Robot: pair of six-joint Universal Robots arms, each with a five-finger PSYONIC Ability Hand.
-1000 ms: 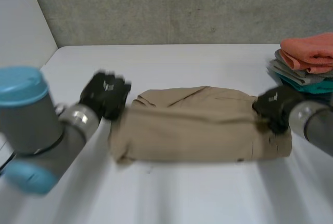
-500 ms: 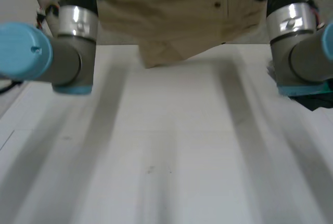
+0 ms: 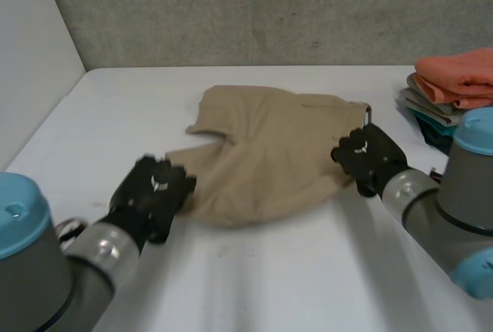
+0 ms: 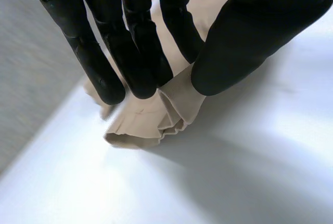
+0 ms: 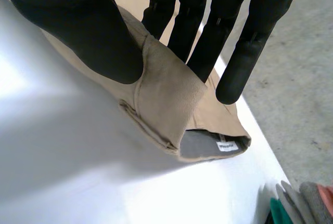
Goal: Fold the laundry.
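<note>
Your left hand (image 3: 154, 193) pinches a hem corner of the beige trousers (image 3: 269, 147) and your right hand (image 3: 368, 159) pinches the waistband, so draw the two apart, low and level, until the rumpled cloth lies flat on the white table (image 3: 308, 286), clear of the folded stack (image 3: 454, 89). The head view gives you the whole bunched garment, while the right wrist view gives the grey lining and label (image 5: 226, 146) inside the waistband
</note>
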